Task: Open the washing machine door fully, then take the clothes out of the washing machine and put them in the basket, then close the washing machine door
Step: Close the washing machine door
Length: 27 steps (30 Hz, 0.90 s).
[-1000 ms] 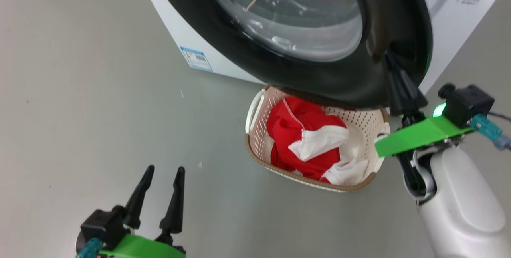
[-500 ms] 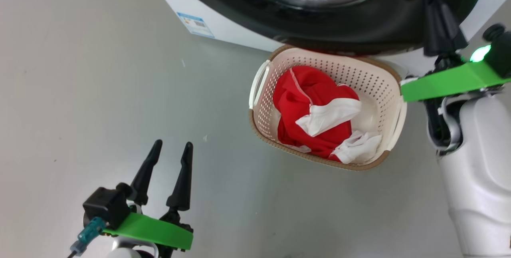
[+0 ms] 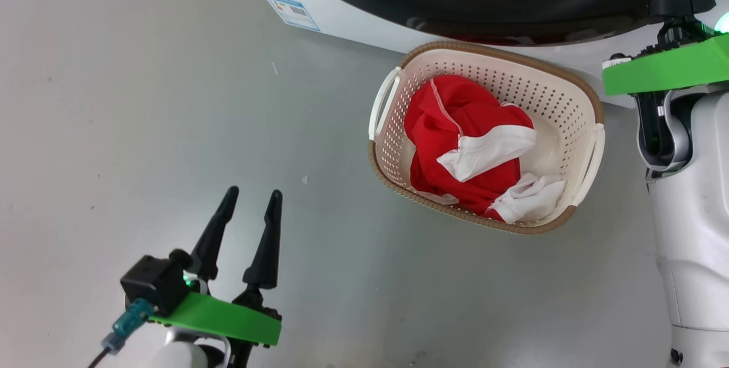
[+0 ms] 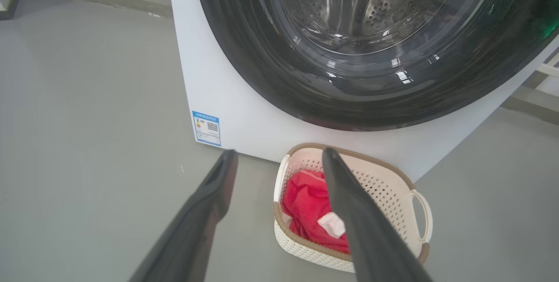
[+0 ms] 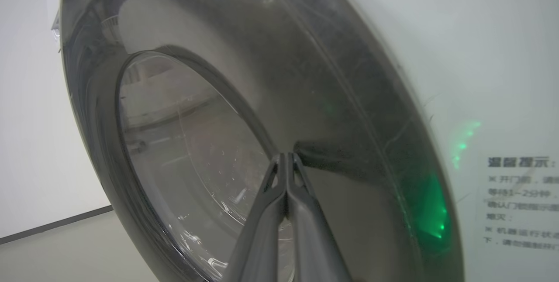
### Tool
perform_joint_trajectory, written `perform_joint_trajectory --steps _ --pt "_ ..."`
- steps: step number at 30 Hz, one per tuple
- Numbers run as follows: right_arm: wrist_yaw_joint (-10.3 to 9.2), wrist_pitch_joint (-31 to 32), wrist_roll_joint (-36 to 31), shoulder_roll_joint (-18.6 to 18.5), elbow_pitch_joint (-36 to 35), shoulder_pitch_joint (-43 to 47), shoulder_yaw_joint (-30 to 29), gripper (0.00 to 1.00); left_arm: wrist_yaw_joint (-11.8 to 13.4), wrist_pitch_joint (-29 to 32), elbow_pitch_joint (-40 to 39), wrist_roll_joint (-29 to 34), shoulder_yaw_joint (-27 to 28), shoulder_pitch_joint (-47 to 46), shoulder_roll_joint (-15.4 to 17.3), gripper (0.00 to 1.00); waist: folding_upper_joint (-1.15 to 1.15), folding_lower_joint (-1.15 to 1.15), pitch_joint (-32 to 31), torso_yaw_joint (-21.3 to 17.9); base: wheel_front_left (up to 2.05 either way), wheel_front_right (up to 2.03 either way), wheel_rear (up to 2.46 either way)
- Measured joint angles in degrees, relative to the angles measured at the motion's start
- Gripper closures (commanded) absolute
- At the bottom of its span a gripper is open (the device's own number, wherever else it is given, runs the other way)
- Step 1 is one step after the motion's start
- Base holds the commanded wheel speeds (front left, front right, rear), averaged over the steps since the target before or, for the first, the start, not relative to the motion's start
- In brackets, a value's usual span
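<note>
The round door (image 4: pixel 244 55), glossy black rim around clear glass, sits flush on the white machine (image 4: pixel 227 98), the right gripper (image 5: pixel 286 156) at its rim, fingers pinched together. Red-and-white clothes (image 3: pixel 455 134) lie in the cream basket (image 3: pixel 547 94) just below. The left gripper (image 3: pixel 254 192) hangs spread, empty.
</note>
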Motion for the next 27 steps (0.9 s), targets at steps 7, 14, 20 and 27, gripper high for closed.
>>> perform_joint_trajectory --steps 7,14,20,27 --pt "0.19 0.0 -0.5 0.1 0.2 -1.1 -0.2 1.0 0.0 0.0 -0.1 -0.2 -0.1 -0.6 0.0 0.0 0.0 0.0 0.1 -0.3 0.0 0.0 0.0" --pt "-0.18 0.0 0.3 -0.2 1.1 0.4 0.7 1.0 0.0 0.0 0.6 0.0 0.2 -0.6 -0.1 0.0 0.0 0.0 -2.0 -0.8 0.0 0.0 0.0" --pt "-0.33 0.0 1.1 -0.3 1.9 6.3 2.4 0.71 0.0 0.0 0.9 1.5 1.1 0.2 0.1 0.0 0.0 0.0 -4.9 -1.6 0.0 0.0 0.0" --pt "-0.33 0.0 3.3 0.2 1.6 12.9 4.7 0.0 0.0 0.0 1.4 2.8 1.9 3.0 1.4 0.0 0.0 0.0 -8.7 -3.2 0.0 0.0 0.0"
